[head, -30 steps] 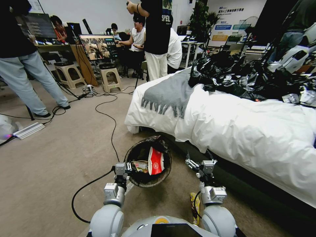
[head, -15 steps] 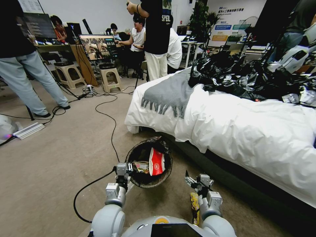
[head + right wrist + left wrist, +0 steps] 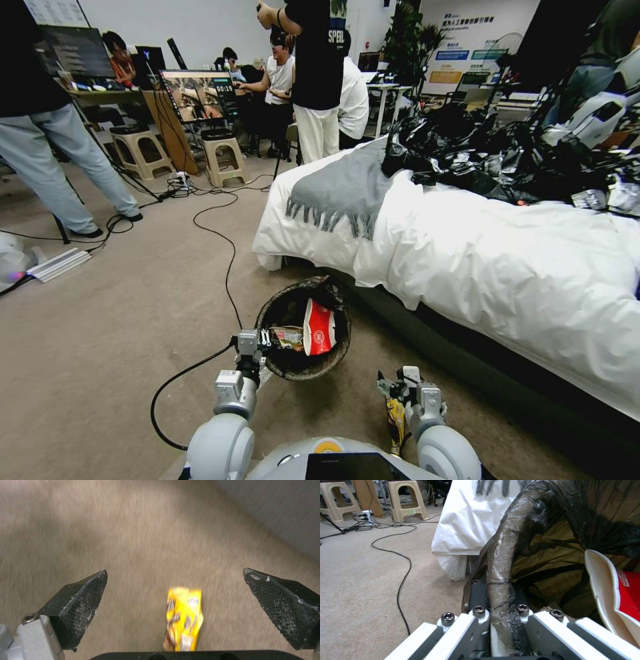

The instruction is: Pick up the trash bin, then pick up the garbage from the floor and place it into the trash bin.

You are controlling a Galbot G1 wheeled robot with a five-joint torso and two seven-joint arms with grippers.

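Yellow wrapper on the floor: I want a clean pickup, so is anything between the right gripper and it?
Nothing visible. The right gripper hangs open above the yellow wrapper, which lies on the carpet between its fingers. The left gripper grips the trash bin rim.

"00:19" on the monitor (image 3: 200,95); "SPEIL" on a black shirt (image 3: 337,37)

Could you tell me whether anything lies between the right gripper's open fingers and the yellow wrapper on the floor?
Nothing: in the right wrist view the right gripper hangs open above the yellow wrapper, with bare carpet around it.
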